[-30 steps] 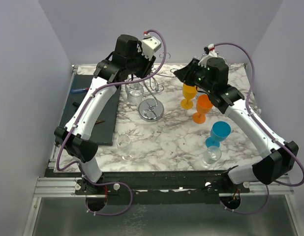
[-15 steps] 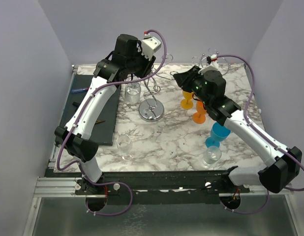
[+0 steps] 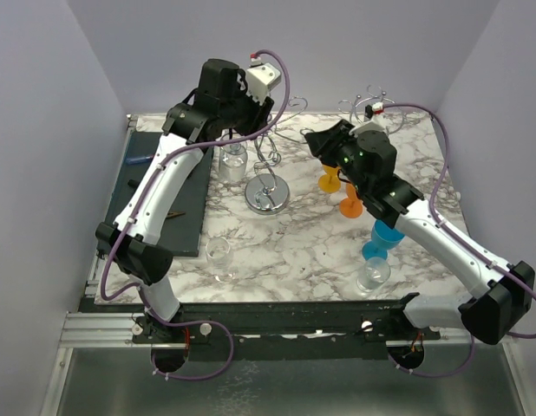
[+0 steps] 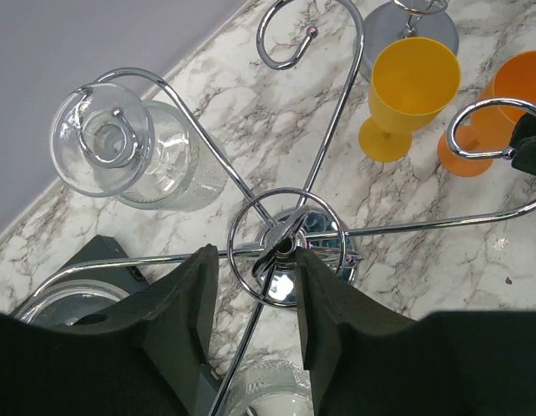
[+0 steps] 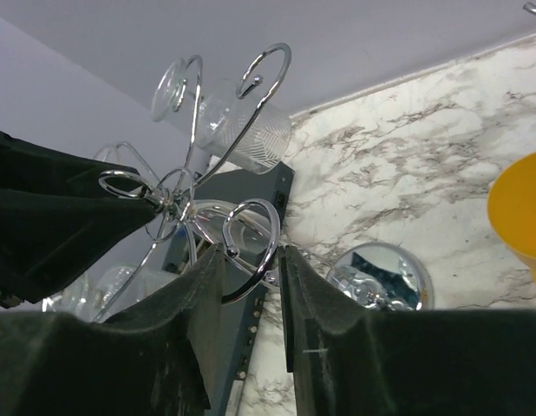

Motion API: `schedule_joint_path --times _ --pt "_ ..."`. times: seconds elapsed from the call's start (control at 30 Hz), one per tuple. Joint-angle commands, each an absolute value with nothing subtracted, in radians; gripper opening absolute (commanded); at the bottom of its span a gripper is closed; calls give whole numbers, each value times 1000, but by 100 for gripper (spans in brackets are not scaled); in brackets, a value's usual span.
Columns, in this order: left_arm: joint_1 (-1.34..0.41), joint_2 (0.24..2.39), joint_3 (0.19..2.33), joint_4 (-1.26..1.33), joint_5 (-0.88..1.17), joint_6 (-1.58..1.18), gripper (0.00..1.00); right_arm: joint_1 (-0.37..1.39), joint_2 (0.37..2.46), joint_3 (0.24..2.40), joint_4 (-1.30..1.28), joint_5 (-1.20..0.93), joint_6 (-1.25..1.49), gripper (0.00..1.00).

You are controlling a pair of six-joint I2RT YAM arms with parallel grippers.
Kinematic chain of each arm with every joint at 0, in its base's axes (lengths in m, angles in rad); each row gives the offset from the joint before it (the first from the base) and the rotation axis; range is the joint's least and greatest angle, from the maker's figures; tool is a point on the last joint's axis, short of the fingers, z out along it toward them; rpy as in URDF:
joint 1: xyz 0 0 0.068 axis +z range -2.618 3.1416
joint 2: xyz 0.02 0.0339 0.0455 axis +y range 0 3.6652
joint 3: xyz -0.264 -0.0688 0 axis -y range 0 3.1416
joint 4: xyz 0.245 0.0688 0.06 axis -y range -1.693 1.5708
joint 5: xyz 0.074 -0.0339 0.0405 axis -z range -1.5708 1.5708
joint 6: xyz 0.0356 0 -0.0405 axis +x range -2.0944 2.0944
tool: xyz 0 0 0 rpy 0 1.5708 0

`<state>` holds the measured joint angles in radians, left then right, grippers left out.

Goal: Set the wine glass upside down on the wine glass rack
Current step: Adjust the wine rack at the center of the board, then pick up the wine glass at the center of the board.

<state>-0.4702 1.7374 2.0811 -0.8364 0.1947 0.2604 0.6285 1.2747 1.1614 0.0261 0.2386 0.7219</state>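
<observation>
Wine glass rack [image 4: 281, 247] met from two sides
Left gripper [image 4: 255, 258] half-wide round its top, right gripper [image 5: 248, 251] open round a hook [image 5: 270, 227]; yellow goblet [image 4: 411, 82] upper right.

Glossy chrome rack [image 4: 281, 249], polished marble table [image 4: 277, 121]

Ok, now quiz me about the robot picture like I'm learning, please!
1. True or false: a clear glass hangs upside down on the rack.
2. How many coloured glasses stand on the table? A two, B three, C five.
3. What sits between the fingers of the right hand?
Key: 1 true. 2 B: yellow glass, orange glass, blue glass. 3 a loop of the rack.
</observation>
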Motion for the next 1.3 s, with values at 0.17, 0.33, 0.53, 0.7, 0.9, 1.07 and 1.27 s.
schedule_joint_path --times 0.17,0.33,0.53,0.7,0.9,1.07,1.27 --pt "-446 1598 2134 -909 301 235 71 653 1248 1363 -298 227 453 63" --pt "-446 1567 2259 -1063 339 248 99 655 1262 1480 -456 172 413 69" --pt "-446 1481 2224 -1123 296 236 99 865 1345 1608 -614 247 334 78" --pt "-445 1354 2042 -1054 196 259 99 1052 1475 1691 -715 282 308 78" --pt "-445 1291 1987 -1028 172 239 99 1156 1601 1707 -753 280 293 78" --pt "-445 1290 1991 -1022 163 205 99 1170 1659 1663 -680 238 290 76" --pt "-445 1293 2013 -988 104 169 99 1188 1752 1670 -636 198 275 74"
